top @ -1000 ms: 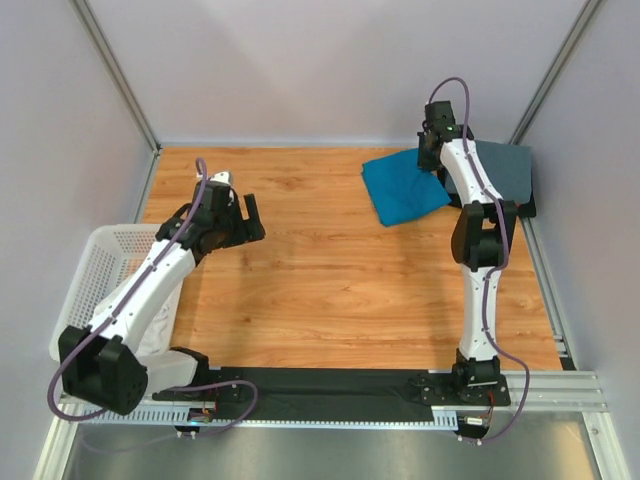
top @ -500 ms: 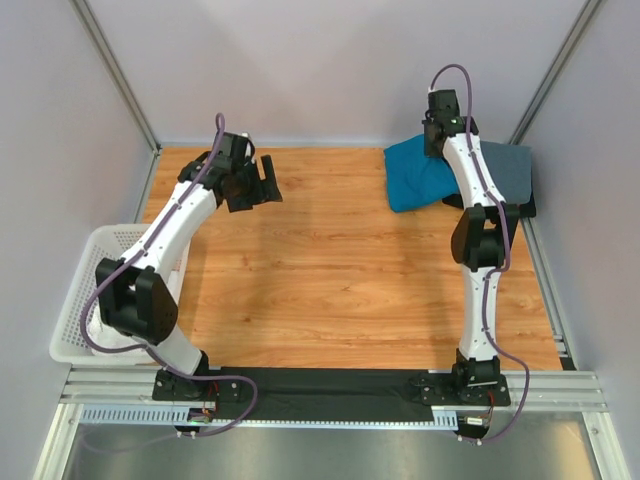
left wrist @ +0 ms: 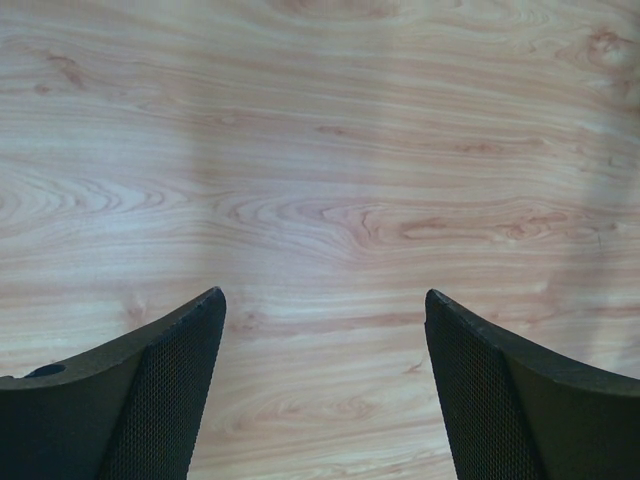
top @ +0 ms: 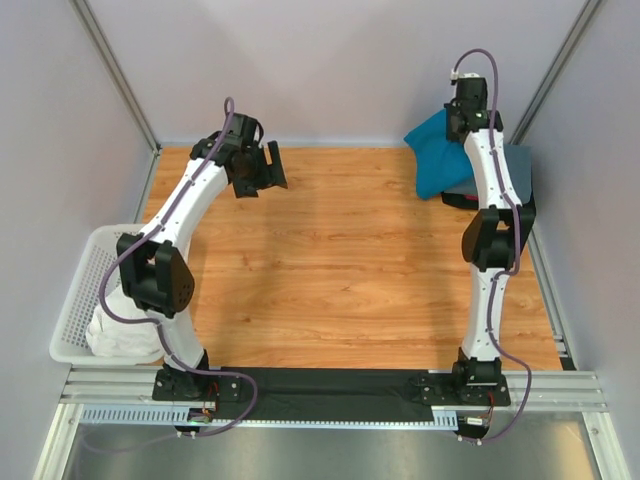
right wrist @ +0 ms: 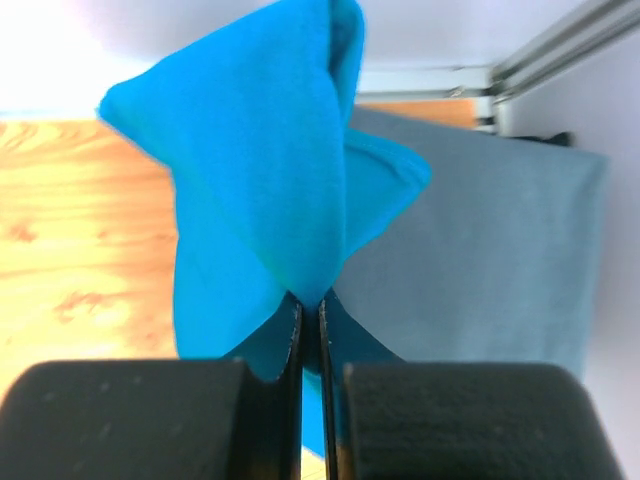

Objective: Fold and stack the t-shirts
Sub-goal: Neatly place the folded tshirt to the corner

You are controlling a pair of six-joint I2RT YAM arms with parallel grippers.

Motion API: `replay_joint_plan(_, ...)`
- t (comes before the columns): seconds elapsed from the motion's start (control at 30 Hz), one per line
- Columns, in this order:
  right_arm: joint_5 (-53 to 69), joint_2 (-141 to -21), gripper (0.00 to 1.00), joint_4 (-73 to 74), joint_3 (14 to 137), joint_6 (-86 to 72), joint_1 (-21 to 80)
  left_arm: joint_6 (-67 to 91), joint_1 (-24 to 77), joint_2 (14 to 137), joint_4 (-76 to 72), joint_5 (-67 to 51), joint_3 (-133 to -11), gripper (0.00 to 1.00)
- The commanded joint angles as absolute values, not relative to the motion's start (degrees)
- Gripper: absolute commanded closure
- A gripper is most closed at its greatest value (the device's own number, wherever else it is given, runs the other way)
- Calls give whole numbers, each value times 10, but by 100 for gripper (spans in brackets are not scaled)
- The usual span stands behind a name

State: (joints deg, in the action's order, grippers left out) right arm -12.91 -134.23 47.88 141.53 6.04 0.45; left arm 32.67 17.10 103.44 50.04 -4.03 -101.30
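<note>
The wooden table (top: 330,260) stands between pale walls. At its far right corner the right gripper (right wrist: 310,300) has its fingers pressed together on a fold of the teal-blue t-shirt (right wrist: 260,180). The shirt hangs lifted above the slate-grey t-shirt (right wrist: 480,230), which lies flat there. The left gripper (left wrist: 322,295) is over bare wood at the far left, with fingers wide apart, holding nothing.

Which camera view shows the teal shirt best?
The right wrist view: the teal shirt fills the middle of the frame, pinched in the shut right pincer, with the grey shirt behind it. The top view shows it small, partly behind the right arm. The left wrist view shows none of it.
</note>
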Motion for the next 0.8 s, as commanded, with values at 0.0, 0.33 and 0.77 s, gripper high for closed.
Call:
replay_joint_plan(0.0, -134, -1296, 100, 429, 1452, 76, -25, 326, 161, 1064, 519, -52, -1067, 13)
replay_joint_plan(0.33, -114, -1282, 100, 431, 1457, 81, -83, 337, 136, 1114, 540, -69, -1140, 14)
replay_joint_plan(0.77, 25, -1292, 100, 435, 1449, 64, -148, 329, 121, 1138, 569, -76, -1177, 14)
